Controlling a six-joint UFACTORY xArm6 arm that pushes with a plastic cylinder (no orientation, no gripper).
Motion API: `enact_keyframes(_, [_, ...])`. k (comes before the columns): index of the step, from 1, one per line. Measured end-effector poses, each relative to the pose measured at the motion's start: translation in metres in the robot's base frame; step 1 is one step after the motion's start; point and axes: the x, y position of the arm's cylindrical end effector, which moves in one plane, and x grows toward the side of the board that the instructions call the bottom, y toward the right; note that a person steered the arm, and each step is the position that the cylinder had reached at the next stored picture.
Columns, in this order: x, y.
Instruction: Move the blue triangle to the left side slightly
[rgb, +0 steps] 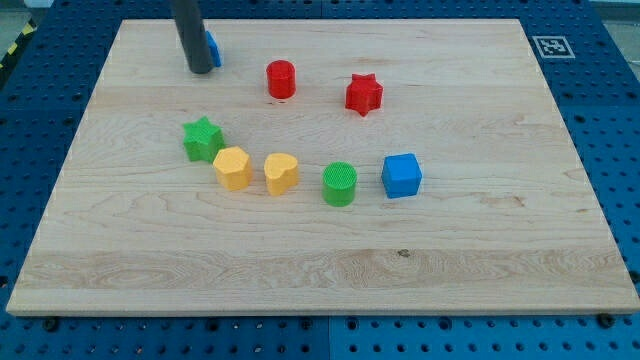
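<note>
The blue triangle (213, 48) lies near the view's top left of the wooden board (320, 260); only its right edge shows, the rest is hidden behind my rod. My tip (199, 69) stands right against the triangle's left side, a little below it in the view.
A red cylinder (281, 79) and a red star (364, 94) lie to the right of the triangle. Lower down, a row runs from a green star (203, 138) through a yellow hexagon (232, 167), a yellow heart-like block (281, 173) and a green cylinder (340, 184) to a blue cube (402, 175).
</note>
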Motion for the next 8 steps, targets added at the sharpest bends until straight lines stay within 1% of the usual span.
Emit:
enact_keyframes(1, [-0.017, 0.01])
enact_keyframes(2, [-0.017, 0.013])
enact_keyframes(4, [-0.023, 0.053])
enact_keyframes(5, [-0.029, 0.049])
enact_keyframes(7, [-0.048, 0.013])
enact_keyframes(8, [-0.05, 0.011])
